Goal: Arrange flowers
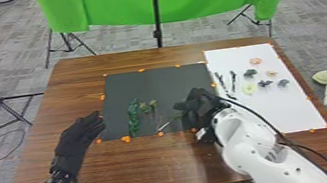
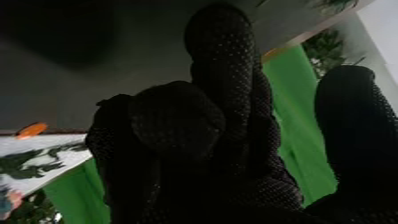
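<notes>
In the head view my left hand (image 1: pixel 79 134) is open over the brown wood, left of the black mat (image 1: pixel 163 77). My right hand (image 1: pixel 199 106) is over the mat's right edge, nearly closed, its thumb apart from the fingers; my right hand (image 2: pixel 222 125) has no flower visible between thumb and fingers in the right wrist view. A thin pale stem (image 1: pixel 166 124) lies just left of it; whether they touch I cannot tell. A long green sprig (image 1: pixel 134 116) and a smaller green sprig (image 1: pixel 148 107) lie on the mat. The white sheet (image 1: pixel 278 110) holds a pink flower (image 1: pixel 256 61), dark stems (image 1: pixel 233 78) and a pale yellow-green flower (image 1: pixel 249 88).
More small pieces lie on the sheet, among them a peach flower (image 1: pixel 271 73) and a dark green one (image 1: pixel 250 73). Orange bits (image 1: pixel 125 139) mark the mat's border. Past the brown table (image 1: pixel 142 165) hangs a green backdrop (image 1: pixel 114 7) on stands.
</notes>
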